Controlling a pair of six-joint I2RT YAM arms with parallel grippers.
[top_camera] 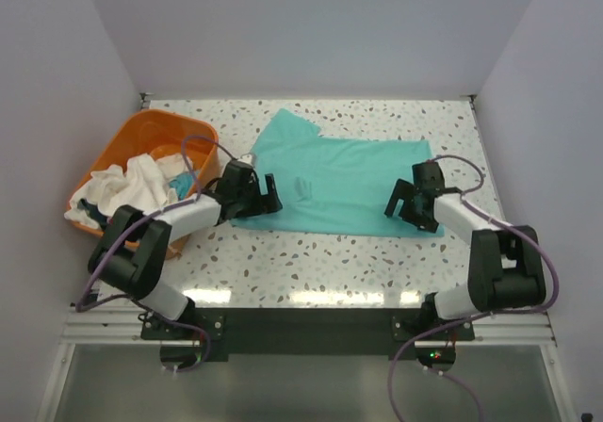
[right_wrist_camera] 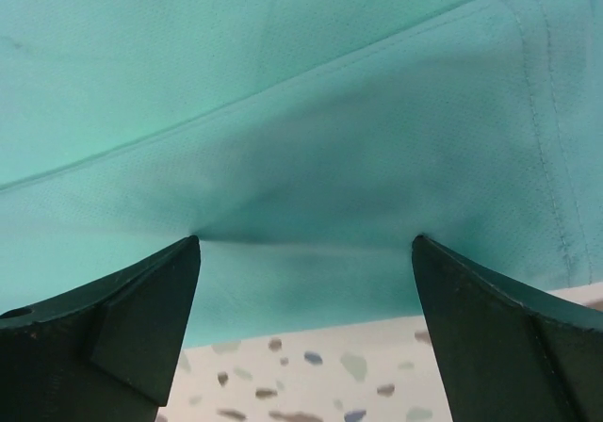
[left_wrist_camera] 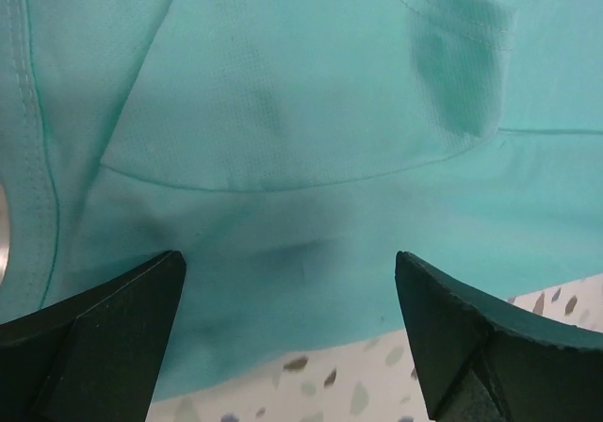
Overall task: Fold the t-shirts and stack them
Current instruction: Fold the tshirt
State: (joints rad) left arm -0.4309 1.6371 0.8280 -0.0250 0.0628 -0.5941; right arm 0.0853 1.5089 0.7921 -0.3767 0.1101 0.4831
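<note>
At the left of the frame an orange plastic basket (top_camera: 155,128) holds a heap of crumpled white garments (top_camera: 127,185) waiting their turn. Just right of it the left fingers (top_camera: 256,196) hang spread apart over the near-left edge of the teal cotton t-shirt (top_camera: 349,182), which lies flat in the middle of the speckled white surface (top_camera: 311,264) with one sleeve pointing toward the upper left. Further right, the right fingers (top_camera: 407,202) are likewise apart over the near-right edge, clamped on nothing. I'd say the first fold of this shirt is already done. Next, both sets of fingers need to shift the shirt nearer, then go to its far side, close on it together, lift evenly and carry it over.
</note>
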